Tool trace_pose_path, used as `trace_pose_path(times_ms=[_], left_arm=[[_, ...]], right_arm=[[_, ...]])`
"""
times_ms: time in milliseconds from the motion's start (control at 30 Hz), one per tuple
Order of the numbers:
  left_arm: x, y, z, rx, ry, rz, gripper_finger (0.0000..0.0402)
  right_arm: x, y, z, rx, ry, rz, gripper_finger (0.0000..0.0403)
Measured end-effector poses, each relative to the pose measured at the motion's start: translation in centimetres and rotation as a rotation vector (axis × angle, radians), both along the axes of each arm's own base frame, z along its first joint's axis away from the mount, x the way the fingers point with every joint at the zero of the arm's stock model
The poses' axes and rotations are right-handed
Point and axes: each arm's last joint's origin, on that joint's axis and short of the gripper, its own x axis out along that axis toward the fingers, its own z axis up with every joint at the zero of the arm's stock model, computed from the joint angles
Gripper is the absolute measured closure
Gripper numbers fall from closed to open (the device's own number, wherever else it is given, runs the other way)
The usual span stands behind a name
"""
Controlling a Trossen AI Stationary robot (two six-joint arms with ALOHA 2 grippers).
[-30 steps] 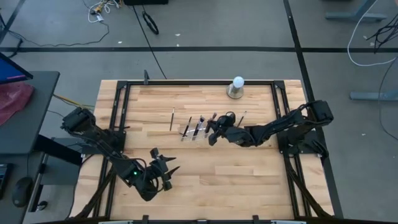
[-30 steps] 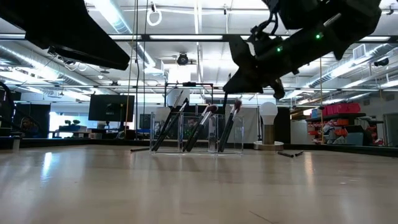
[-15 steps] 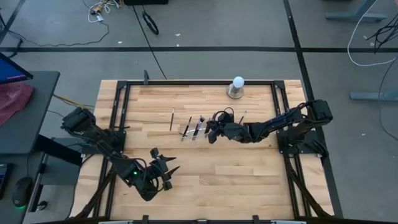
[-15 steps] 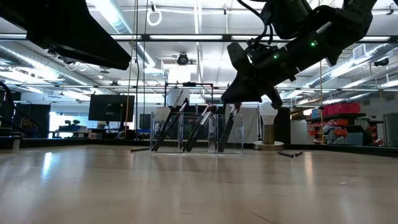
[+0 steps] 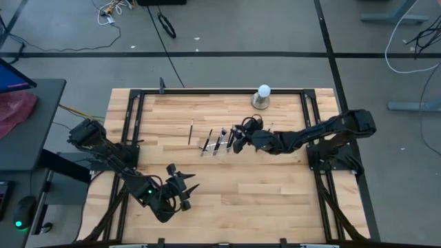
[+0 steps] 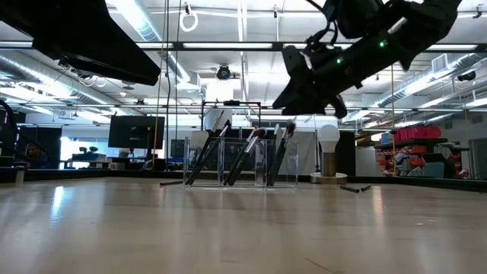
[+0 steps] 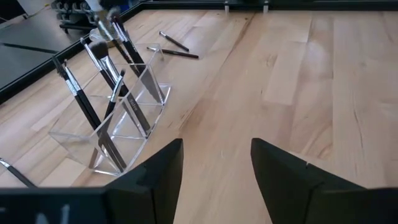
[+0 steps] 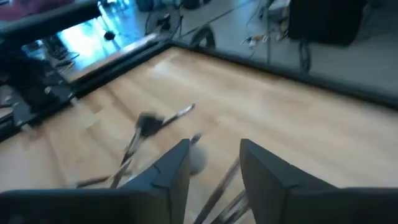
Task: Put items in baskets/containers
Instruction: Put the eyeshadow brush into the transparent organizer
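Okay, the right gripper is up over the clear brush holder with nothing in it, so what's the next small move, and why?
Probably lift the right gripper clear of the clear holder and swing it toward the loose brushes lying on the table beyond it. Its jaws stand apart with nothing between them, brushes already lean in the compartments, and those ones lie outside. The left gripper waits open near the table's front.

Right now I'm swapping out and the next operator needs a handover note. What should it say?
Right end effector: open, empty, above the clear holder.
Left end effector: open, empty, parked at the table's near left.
Done: several brushes stand leaning in the holder's compartments.
Left: one loose brush lies left of the holder, two more to its right.
The white ball isn't part of the job.
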Motion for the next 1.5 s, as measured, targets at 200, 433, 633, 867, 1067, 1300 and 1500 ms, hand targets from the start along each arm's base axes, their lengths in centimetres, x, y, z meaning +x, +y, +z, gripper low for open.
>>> trace_pose_path(times_ms=[200, 433, 633, 867, 1067, 1300, 1500], left_arm=[[0.0, 0.0, 0.0, -0.003, -0.003, 0.0, 0.0207], [0.0, 0.0, 0.0, -0.005, -0.005, 0.0, 0.0207], [0.1, 0.0, 0.0, -0.006, -0.007, 0.001, 0.0207], [0.3, 0.3, 0.1, 0.001, -0.021, 0.025, 0.0207], [0.7, 0.7, 0.1, -0.001, -0.021, 0.043, 0.0207], [0.7, 0.7, 0.1, -0.006, -0.023, 0.045, 0.0207], [0.7, 0.7, 0.1, -0.008, -0.023, 0.044, 0.0207]], right_arm=[[-1.8, -0.2, 3.5, -0.088, -0.018, 0.0, 0.0265], [-4.9, 2.0, 7.0, -0.15, -0.002, 0.119, 0.0294], [-7.9, 3.4, 6.0, -0.04, 0.184, 0.144, 0.0325], [-9.3, 3.3, 2.2, 0.162, 0.412, -0.054, 0.0326], [-7.3, 2.5, -1.2, 0.172, 0.485, -0.172, 0.025], [-4.8, 0.6, -5.7, 0.12, 0.509, -0.324, 0.0186], [-4.1, -0.6, -8.5, 0.142, 0.532, -0.397, 0.0201]])
